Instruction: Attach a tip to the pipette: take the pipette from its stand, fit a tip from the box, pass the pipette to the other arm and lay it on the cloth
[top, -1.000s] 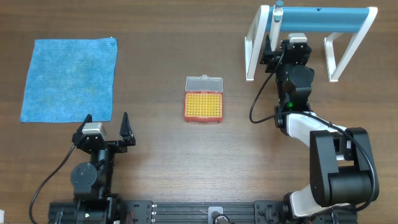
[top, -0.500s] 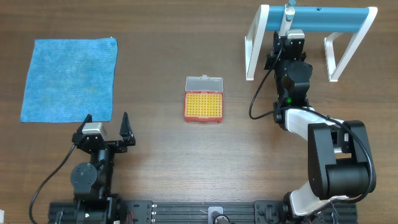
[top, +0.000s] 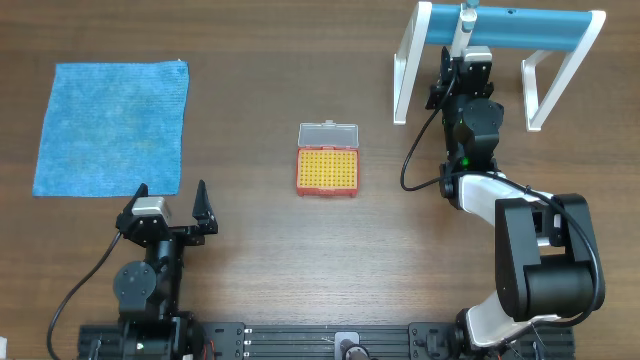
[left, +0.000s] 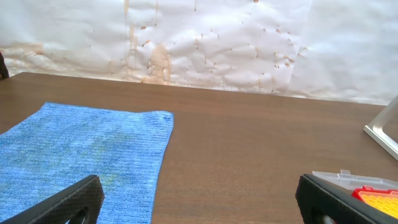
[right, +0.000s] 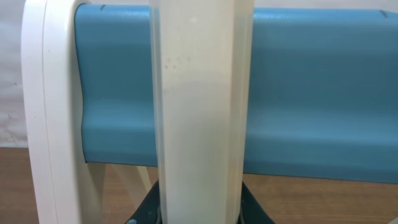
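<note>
Right gripper (top: 462, 58) at the stand (top: 520, 28), pipette (right: 199, 124) not off the bar yet.
The pipette hangs on the stand's blue bar, far right. The right fingers sit tight against both sides of its white body and look clamped on it. Left gripper (top: 170, 195) is near left, wide open and empty, just off the cloth's (top: 112, 128) near right corner. Tip box (top: 327, 168) is mid-table with its lid open.
Risks, as I judge them:
- If the pull isn't clean, the pipette's hook snags the bar and the light stand drags or tips.
- The body looks smooth, so a marginal grip lets it slip or rotate in the fingers.
- Any tilt picked up here carries over to the tip box, so the nozzle misses a tip or seats crooked.
</note>
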